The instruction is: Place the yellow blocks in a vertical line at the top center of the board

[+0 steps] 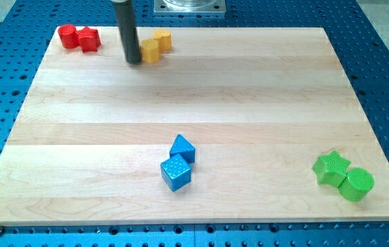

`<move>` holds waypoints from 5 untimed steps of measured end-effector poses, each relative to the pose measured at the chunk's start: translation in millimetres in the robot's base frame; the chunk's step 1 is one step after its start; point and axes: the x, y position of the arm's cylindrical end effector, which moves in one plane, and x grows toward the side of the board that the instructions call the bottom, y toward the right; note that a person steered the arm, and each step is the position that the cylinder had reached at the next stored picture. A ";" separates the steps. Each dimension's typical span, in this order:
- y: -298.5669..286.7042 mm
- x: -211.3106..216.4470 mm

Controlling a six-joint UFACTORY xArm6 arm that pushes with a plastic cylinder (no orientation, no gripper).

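Two yellow blocks sit near the view's top, left of centre. One yellow block [151, 51] lies lower left and touches the other yellow block [162, 40] at its upper right. Their shapes are hard to make out. My tip [134, 62] rests on the board right against the left side of the lower yellow block. The dark rod rises from there out of the view's top.
Two red blocks [79, 37] touch at the view's top left corner of the wooden board [194, 103]. Two blue blocks [178, 162] touch at bottom centre. A green star block [331, 168] and a green cylinder [356, 184] touch at bottom right.
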 end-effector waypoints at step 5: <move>29.0 -31.7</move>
